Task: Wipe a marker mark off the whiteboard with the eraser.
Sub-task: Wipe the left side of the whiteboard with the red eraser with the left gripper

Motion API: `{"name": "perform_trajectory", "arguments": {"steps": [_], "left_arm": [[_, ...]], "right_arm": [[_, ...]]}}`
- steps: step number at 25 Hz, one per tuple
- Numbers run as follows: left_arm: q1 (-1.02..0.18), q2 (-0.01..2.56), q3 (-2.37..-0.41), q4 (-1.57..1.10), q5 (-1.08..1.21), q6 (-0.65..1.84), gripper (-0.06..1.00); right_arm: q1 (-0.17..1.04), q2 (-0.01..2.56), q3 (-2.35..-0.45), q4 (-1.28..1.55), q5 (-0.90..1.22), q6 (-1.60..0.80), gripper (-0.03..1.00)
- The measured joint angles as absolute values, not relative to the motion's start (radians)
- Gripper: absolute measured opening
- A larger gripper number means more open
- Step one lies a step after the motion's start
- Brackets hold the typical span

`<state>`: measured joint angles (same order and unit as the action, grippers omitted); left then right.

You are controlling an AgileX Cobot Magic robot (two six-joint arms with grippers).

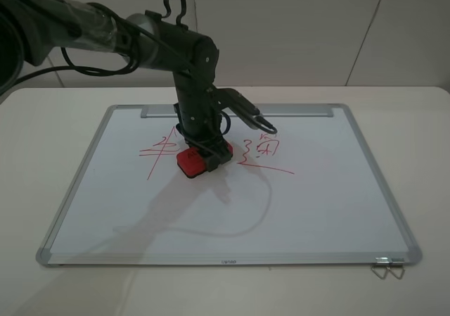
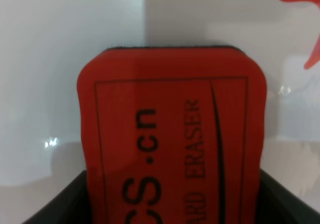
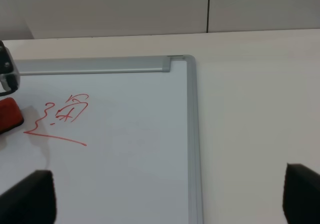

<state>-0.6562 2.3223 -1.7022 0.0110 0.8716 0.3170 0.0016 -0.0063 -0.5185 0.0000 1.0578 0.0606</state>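
Exterior high view, nearest edge first: a pale table (image 1: pixel 42 288) is seen under the whiteboard (image 1: pixel 295 217), and two small wire clips (image 1: pixel 387 269) are hooked at the board's near right corner. Farther in, past a bare white stretch crossed by the arm's shadow, the eraser (image 1: pixel 190 163) is laid flat on the board, a little left of the middle. It is gripped from above by the left claw (image 1: pixel 204 157), whose jaws are closed about halfway on the red block. The marker mark (image 1: pixel 162 150) is drawn just left of the eraser, its horizontal strokes reaching the block's edge; whether they are touched cannot be told. On the eraser's other side a second scribble (image 1: pixel 264 153) with a long underline is drawn, apart from the block. Beyond these, a grey tray strip (image 1: pixel 239 110) is fixed along the far edge, and a pale wall (image 1: pixel 316 27) is seen behind.

From the left wrist, the eraser is shown filling most of the picture, clamped between two black fingers (image 2: pixel 55 206), with black felt visible along its far edge.

From the right wrist, the right claw (image 3: pixel 167 199) is shown spread wide above the board's right frame, with board on one side and table on the other. The second scribble and one end of the eraser are seen farther off.
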Motion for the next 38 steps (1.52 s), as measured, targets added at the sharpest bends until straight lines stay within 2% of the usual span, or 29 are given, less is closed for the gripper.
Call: {"name": "perform_trajectory", "arguments": {"steps": [8, 17, 27, 38], "left_arm": [[-0.635, 2.263, -1.715, 0.011, 0.933, 0.21, 0.57], [-0.524, 2.212, -1.678, 0.014, 1.007, 0.04, 0.57], [-0.412, 2.122, -1.464, 0.016, 0.896, 0.0, 0.57], [-0.358, 2.122, -1.433, 0.021, 0.783, 0.0, 0.57]], "right_arm": [[0.002, -0.006, -0.519, -0.006, 1.058, 0.061, 0.83], [0.002, -0.006, -0.519, -0.006, 1.058, 0.061, 0.83], [0.002, -0.006, -0.519, -0.006, 1.058, 0.061, 0.83], [0.002, -0.006, -0.519, 0.0, 1.058, 0.061, 0.83]]}}
